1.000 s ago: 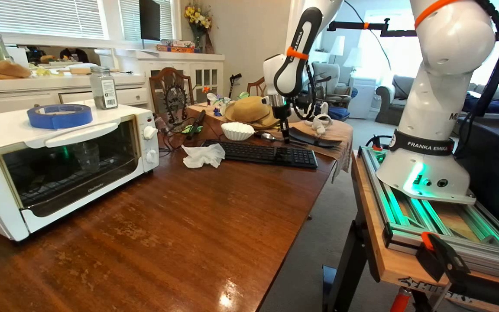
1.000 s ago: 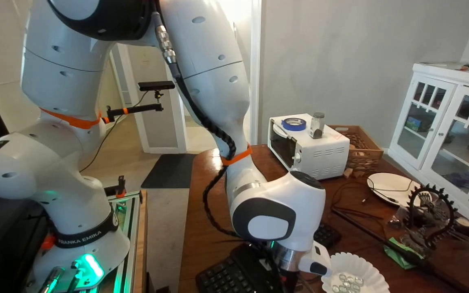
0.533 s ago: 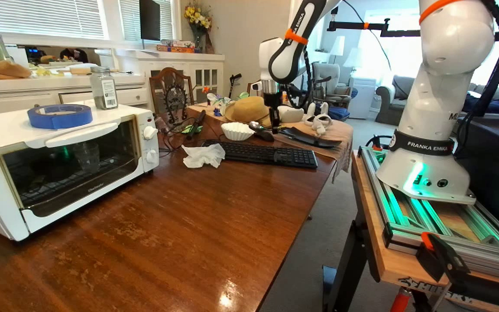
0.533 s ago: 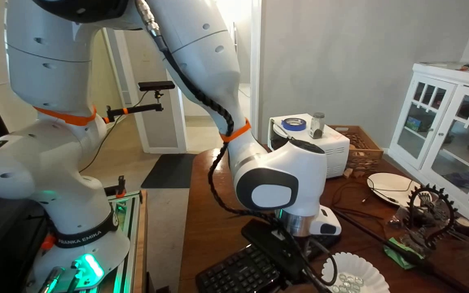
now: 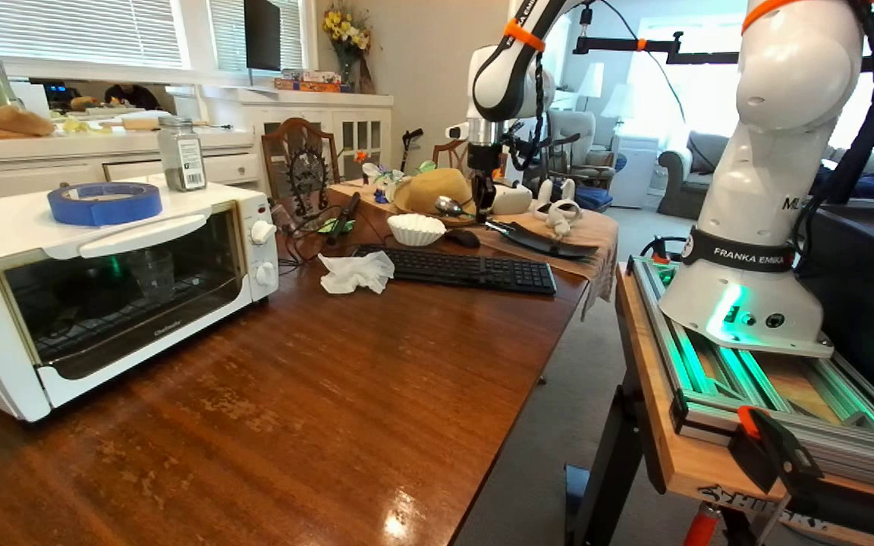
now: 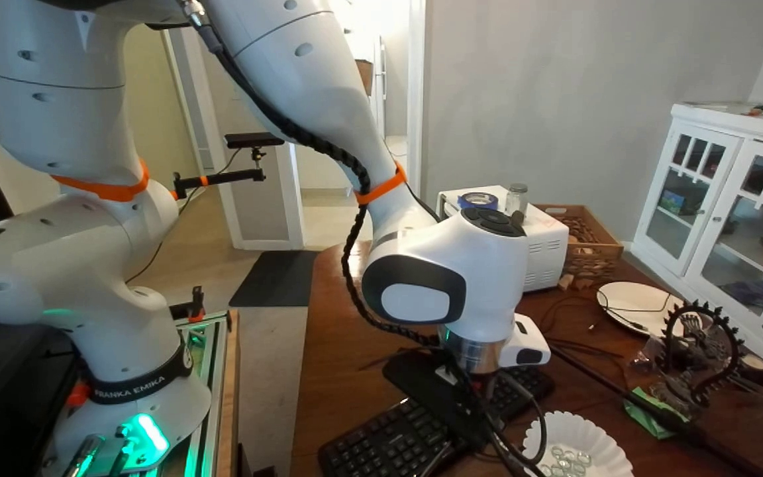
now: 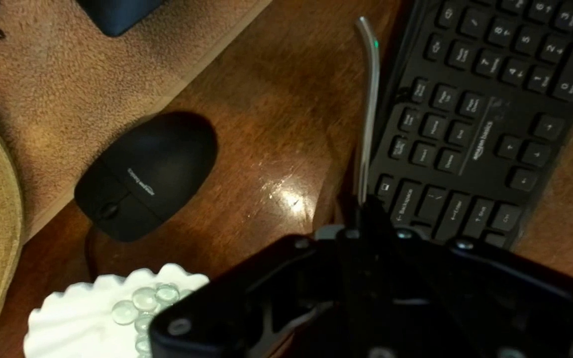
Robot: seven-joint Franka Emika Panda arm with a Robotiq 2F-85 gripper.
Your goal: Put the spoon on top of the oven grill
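Note:
The spoon is metal. In an exterior view its bowl [image 5: 448, 205] points toward the straw hat, and its handle end sticks out on the opposite side of my gripper [image 5: 482, 218]. In the wrist view the thin spoon handle [image 7: 371, 94] runs up from between the fingertips of my gripper [image 7: 362, 211]; the bowl is hidden there. The gripper is shut on the spoon and holds it in the air above the mouse and keyboard. The white oven grill [image 5: 12, 220] stands far from the gripper at the table's opposite end; it also shows in an exterior view [image 6: 537, 255], partly behind the arm.
A blue tape roll [image 5: 105, 203] and a glass jar [image 5: 181, 155] stand on the oven's top. Below the gripper are a keyboard [image 7: 495, 124], a mouse [image 7: 149, 174] and a white fluted bowl [image 7: 67, 318] with glass beads. Crumpled tissue [image 5: 357, 271] lies nearer the oven.
The gripper has risen from near the table with the spoon held in it. It first moved toward the fluted bowl side, and the spoon now hangs higher above the mouse.

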